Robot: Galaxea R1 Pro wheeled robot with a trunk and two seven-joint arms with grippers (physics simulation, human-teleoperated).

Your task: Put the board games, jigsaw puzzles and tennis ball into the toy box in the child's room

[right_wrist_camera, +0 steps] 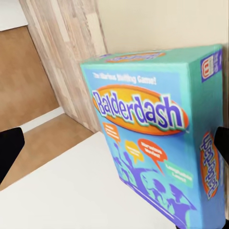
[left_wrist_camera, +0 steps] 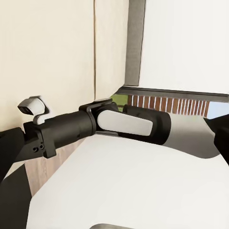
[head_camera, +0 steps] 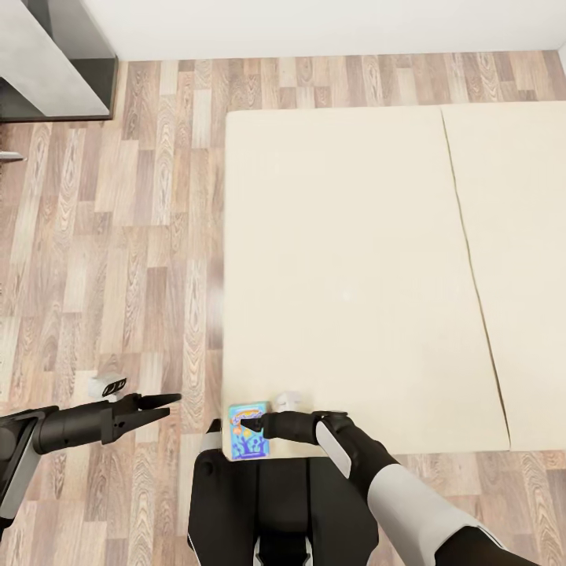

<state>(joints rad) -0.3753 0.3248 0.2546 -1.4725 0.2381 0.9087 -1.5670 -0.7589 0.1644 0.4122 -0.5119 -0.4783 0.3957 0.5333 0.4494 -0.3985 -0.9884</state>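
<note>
Seen from the head camera: large cream bed [head_camera: 354, 267], split by one seam [head_camera: 472, 259] toward the right, over a wood plank floor [head_camera: 118, 236]. At the bed's near left corner, just ahead of the robot's dark base [head_camera: 267, 503], a small blue board game [head_camera: 248, 431], its printed face up and reading "Balderdash" in the right wrist view [right_wrist_camera: 152, 138]. Right gripper [head_camera: 250, 425] reaching leftward over the box, fingertips on or at its face; fingers spread wide open in the wrist picture, not closed on it, with a clear gap between the left finger and the box. Left gripper [head_camera: 161, 405] out over the floor, left of the bed corner and well apart from the box, its two fingers parted and holding nothing. At far left, part of the table [head_camera: 51, 63], pale grey top with dark sides, against the white wall [head_camera: 330, 23]. In the left wrist view, the right arm [left_wrist_camera: 124, 124] stretched across, bed and wall behind.
</note>
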